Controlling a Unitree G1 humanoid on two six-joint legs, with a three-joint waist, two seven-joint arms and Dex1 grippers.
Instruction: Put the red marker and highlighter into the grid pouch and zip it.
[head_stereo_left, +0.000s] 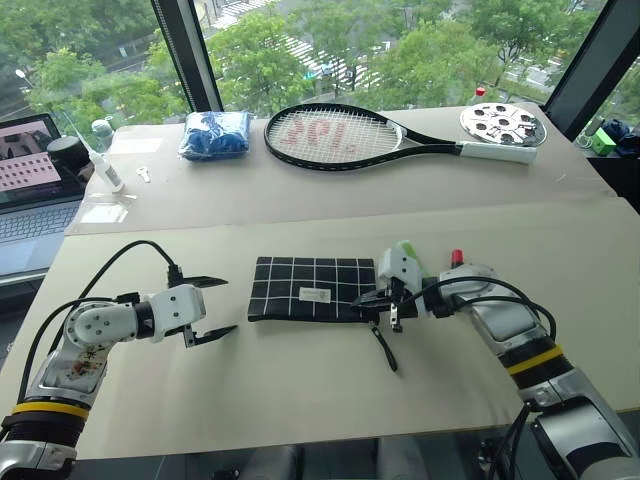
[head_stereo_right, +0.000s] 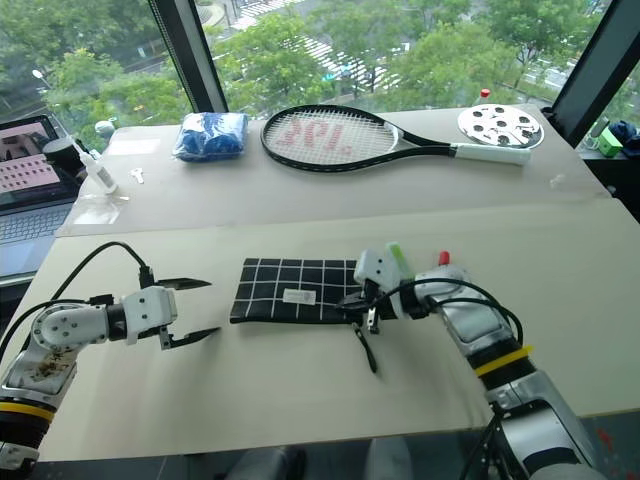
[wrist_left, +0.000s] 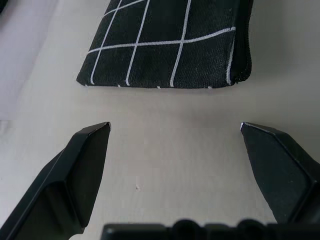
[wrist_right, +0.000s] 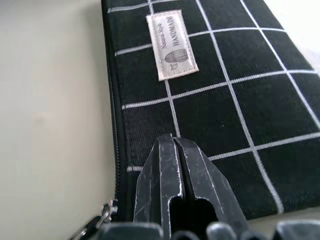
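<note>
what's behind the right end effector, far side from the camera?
The highlighter tip and the red marker tip stick out just behind the right end effector and its wrist. Their bodies are covered by the arm, so how they lie can't be seen.

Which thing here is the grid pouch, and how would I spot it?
Start at the tennis racket on the far table, then come toward the robot to the beige table. The grid pouch lies flat between the two pincers: black fabric with white grid lines, a small white label and a black zipper cord.
</note>
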